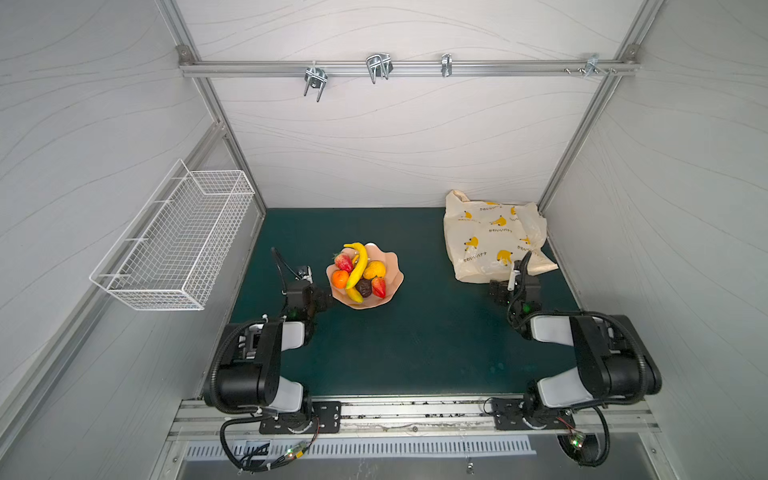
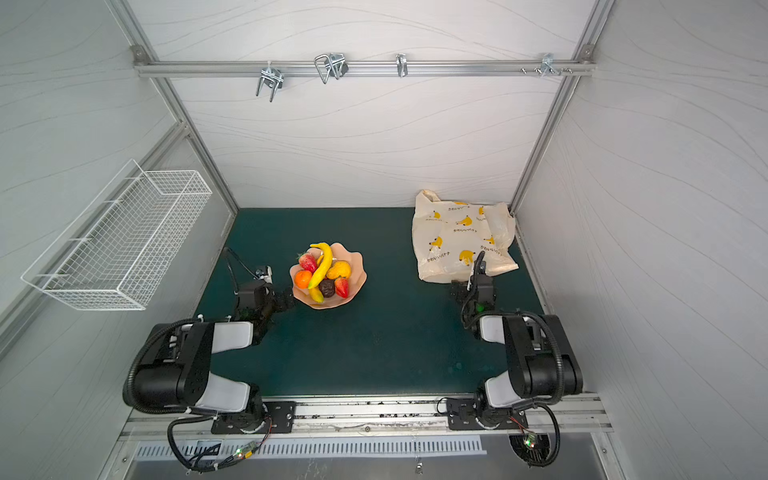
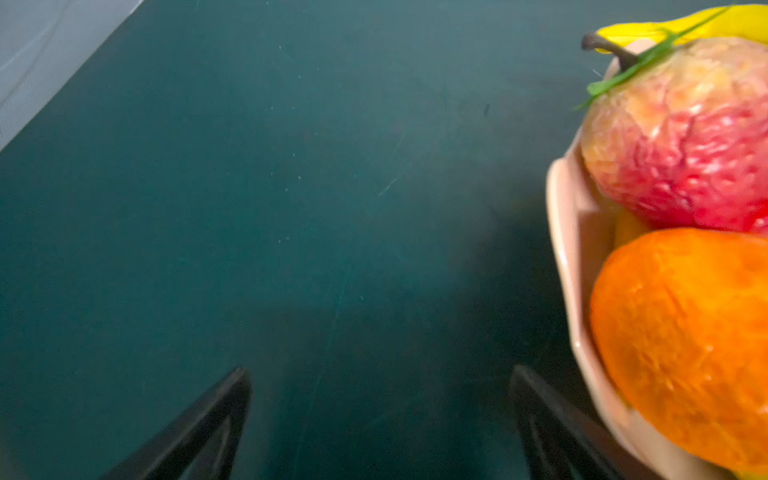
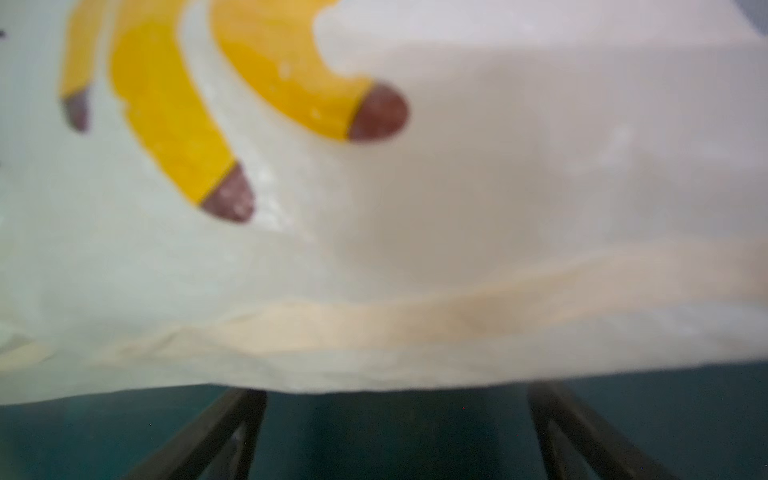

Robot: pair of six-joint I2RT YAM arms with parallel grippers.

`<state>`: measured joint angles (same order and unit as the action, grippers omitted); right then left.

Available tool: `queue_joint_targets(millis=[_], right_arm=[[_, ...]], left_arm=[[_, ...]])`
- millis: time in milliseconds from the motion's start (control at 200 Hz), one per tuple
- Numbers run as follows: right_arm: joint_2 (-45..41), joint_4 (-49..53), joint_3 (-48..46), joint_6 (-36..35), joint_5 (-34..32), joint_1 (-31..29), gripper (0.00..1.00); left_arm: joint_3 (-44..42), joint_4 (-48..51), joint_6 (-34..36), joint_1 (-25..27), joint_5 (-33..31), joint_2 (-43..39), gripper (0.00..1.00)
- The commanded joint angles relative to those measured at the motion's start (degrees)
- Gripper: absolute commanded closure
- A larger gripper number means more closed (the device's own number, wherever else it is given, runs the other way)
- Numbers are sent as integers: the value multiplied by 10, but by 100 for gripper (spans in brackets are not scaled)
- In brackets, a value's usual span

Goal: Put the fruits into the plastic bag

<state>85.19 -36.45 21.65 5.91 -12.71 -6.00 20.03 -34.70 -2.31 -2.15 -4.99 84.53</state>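
fruits (image 1: 359,272) are all piled in the pink bowl (image 1: 394,286), just beside the left fingers (image 3: 237,390). these fingers stand wide apart and hold nothing; between them only the bare green tabletop (image 1: 415,345) shows. the bowl rim is close to one fingertip, with the orange (image 3: 681,345) and a strawberry (image 3: 685,137) nearest. so the fruits lie to the side of the fingers, toward the middle of the tabletop, not in front of them; i think the left arm, the nearer one, must turn toward the bowl. the long banana (image 1: 360,266) lies with its axis from far to near. the right fingers (image 4: 249,409) are also wide and empty, pointing at the near edge of the plastic bag (image 1: 490,237) in the far right corner; i cannot tell if they touch it.
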Motion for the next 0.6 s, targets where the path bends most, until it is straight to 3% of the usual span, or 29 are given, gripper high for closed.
queue_joint_targets(millis=[0, 595], right_arm=[[45, -102, 28, -33, -23, -11, 1], [46, -105, 27, -33, -22, -11, 1]], left_arm=[[46, -129, 1, 9, -21, 45, 1], [44, -136, 2, 8, -20, 47, 1]])
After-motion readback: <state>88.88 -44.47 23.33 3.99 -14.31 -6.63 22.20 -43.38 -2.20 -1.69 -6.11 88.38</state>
